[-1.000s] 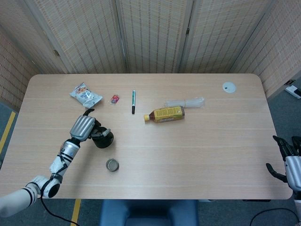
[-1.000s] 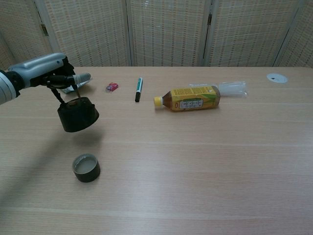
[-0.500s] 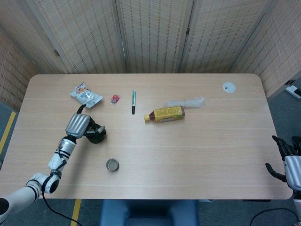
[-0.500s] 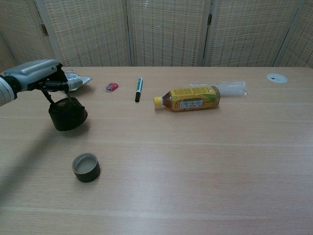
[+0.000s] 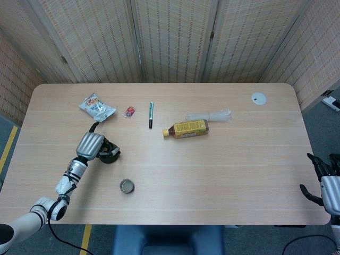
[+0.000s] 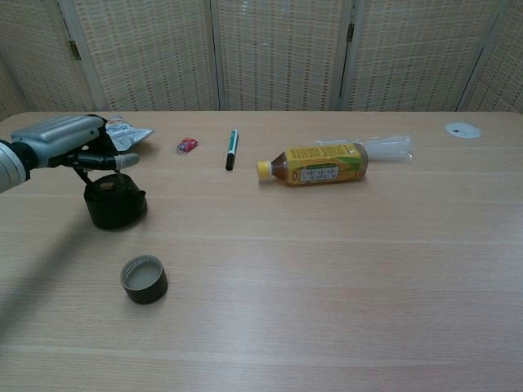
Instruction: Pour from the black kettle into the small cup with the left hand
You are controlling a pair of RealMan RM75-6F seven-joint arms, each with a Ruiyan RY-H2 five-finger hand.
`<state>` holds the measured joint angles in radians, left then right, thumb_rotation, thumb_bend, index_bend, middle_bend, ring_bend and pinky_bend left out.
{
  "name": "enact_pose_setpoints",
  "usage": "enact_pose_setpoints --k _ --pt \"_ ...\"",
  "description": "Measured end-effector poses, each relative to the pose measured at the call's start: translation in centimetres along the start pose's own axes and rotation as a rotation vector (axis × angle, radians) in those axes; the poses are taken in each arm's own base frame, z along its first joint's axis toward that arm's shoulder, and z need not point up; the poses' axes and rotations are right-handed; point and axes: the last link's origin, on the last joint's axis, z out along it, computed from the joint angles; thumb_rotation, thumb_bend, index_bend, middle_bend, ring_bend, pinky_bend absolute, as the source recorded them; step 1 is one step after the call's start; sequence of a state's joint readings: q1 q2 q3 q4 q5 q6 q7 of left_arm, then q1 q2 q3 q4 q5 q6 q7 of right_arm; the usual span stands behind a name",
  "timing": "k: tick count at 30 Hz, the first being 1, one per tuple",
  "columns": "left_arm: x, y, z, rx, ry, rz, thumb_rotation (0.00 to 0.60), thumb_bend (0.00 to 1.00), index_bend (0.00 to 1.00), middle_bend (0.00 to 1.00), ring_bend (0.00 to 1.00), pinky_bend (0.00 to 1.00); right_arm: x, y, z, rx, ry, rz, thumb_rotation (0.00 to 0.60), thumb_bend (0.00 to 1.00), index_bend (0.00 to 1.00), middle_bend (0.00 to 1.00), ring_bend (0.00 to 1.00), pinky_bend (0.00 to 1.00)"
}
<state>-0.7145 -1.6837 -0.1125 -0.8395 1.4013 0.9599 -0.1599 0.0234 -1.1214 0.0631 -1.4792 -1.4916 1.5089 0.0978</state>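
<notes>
**Operator:** Woven screens stand behind the wooden table (image 5: 239, 159). My left hand (image 5: 89, 145) works near the table's left side, well in from its edge, with bare wood ahead of the fingers toward the middle. My right hand (image 5: 324, 180) hangs off the table's right edge, down by the near corner.

**Observer:** Where's the kettle against your fingers?

**Operator:** From the chest view, the black kettle (image 6: 113, 201) stands upright on the table, directly beneath my left fingers (image 6: 114, 160). They're curled in over its top, around the handle as far as I can make out. Whether the kettle's weight is still in my grip, I cannot tell.

**Observer:** And the cup?

**Operator:** The small cup (image 6: 145, 279) stands nearer to me than the fingers and slightly to their right, apart from the kettle.

**Observer:** Right hand?

**Operator:** Fingers spread, nothing in them.

**Observer:** Anything readable?

**Operator:** A yellow-labelled bottle (image 6: 315, 164) lies on its side far right of the fingers, print too small to read. Touching it is a clear wrapper (image 6: 384, 147). Beyond the fingers lie a snack packet (image 5: 96, 107), a small red item (image 5: 129, 111) and a green pen (image 5: 151, 114). A white disc (image 5: 258, 98) sits at the far right corner.
</notes>
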Motion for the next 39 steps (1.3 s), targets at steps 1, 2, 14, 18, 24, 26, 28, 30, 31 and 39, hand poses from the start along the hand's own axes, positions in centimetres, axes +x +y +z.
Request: enact_pose_setpoints --k 1,2,14,18,24,26,28,30,31,39 --pt "0.0 0.0 0.0 0.000 -0.003 0.000 0.149 0.28 0.86 0.91 0.70 0.02 0.0 0.0 0.0 -0.001 0.000 0.000 0.600 0.31 0.09 0.21 0.27 0.07" --pt "-0.1 0.0 0.0 0.001 -0.008 0.000 0.151 0.28 0.84 0.88 0.68 0.02 0.0 0.0 0.0 -0.001 0.000 0.000 0.600 0.31 0.09 0.21 0.27 0.07" --pt "-0.3 0.1 -0.2 0.028 -0.075 -0.001 0.147 0.28 0.49 0.40 0.27 0.00 0.2 0.0 -0.2 0.000 0.006 0.000 0.600 0.31 0.09 0.21 0.27 0.07" --pt "0.4 0.0 -0.2 0.040 -0.044 -0.036 0.152 0.28 0.44 0.36 0.25 0.00 0.3 0.0 -0.2 -0.002 0.008 -0.002 0.600 0.31 0.09 0.21 0.27 0.07" --pt "2.3 -0.6 -1.0 0.076 0.023 -0.123 0.482 0.28 0.44 0.37 0.25 0.00 0.6 0.2 -0.1 0.000 0.001 0.007 0.600 0.31 0.09 0.21 0.27 0.07" --pt "2.9 -0.9 -1.6 0.097 0.038 -0.148 0.587 0.28 0.43 0.37 0.25 0.00 0.7 0.3 0.0 0.005 -0.013 0.019 0.600 0.31 0.09 0.22 0.27 0.07" --pt "3.5 -1.1 -2.3 0.114 0.051 -0.163 0.600 0.28 0.41 0.37 0.26 0.03 0.7 0.4 0.2 0.012 -0.035 0.035 0.600 0.31 0.10 0.23 0.27 0.07" --pt "4.1 -1.4 -3.4 0.135 0.072 -0.175 0.600 0.28 0.40 0.38 0.27 0.06 0.8 0.6 0.5 0.017 -0.056 0.053 0.600 0.31 0.11 0.23 0.28 0.07" --pt "4.4 -1.5 -4.0 0.145 0.083 -0.178 0.600 0.28 0.40 0.39 0.28 0.07 0.8 0.7 0.6 0.019 -0.068 0.062 0.600 0.31 0.11 0.23 0.27 0.07" --pt "6.2 -3.9 -11.2 0.260 0.218 -0.105 0.600 0.30 0.40 0.41 0.31 0.07 1.0 1.2 1.7 0.047 -0.156 0.104 0.600 0.31 0.11 0.22 0.26 0.07"
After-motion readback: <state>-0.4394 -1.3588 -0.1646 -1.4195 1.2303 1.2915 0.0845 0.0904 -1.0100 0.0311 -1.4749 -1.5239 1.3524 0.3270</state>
